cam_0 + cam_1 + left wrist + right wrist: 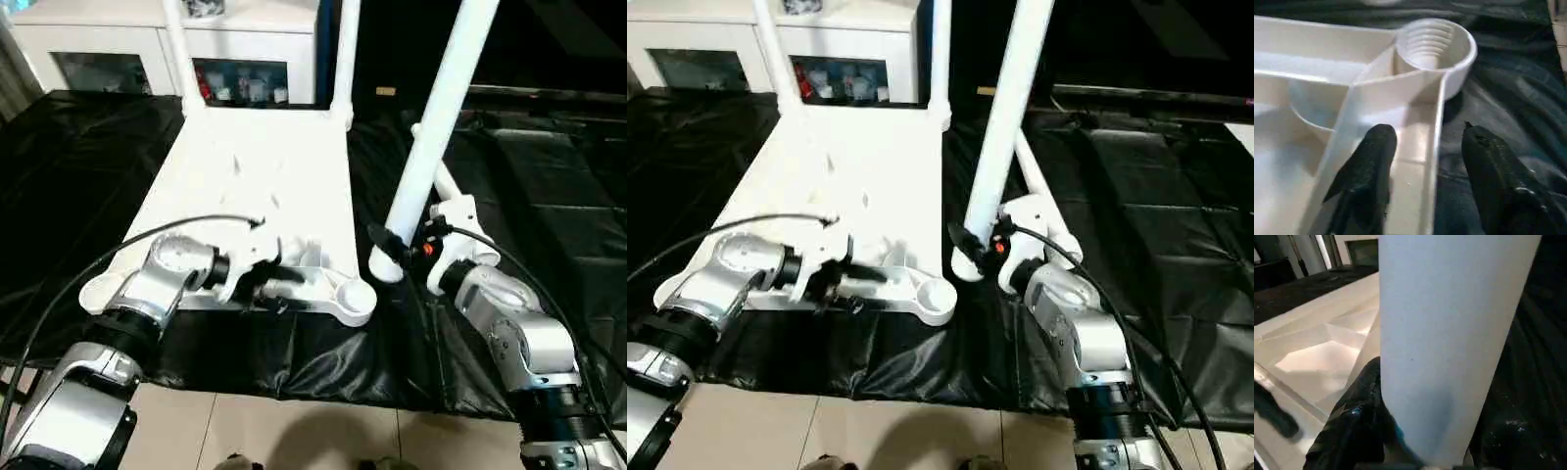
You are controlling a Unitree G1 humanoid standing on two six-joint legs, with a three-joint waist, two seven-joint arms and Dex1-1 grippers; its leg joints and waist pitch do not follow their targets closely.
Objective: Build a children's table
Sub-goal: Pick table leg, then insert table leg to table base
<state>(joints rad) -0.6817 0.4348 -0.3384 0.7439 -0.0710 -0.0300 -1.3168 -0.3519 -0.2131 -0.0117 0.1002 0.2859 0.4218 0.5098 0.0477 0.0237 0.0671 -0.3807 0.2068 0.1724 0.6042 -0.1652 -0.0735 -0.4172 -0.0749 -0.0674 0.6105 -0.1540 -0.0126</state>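
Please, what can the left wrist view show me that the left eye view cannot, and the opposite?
Left wrist view: the ridged thread inside the white plastic tabletop's round corner socket, with the left hand's fingers either side of the raised rim.

Left eye view: the right hand gripping a long white tube leg, and two legs already standing.

Both: tabletop, black sheet.

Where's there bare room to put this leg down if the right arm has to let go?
Bare black sheet lies right of the held leg. Black sheet also lies left of the tabletop. It is crowded at the tabletop's near edge, around the left gripper, the corner socket and the right gripper.
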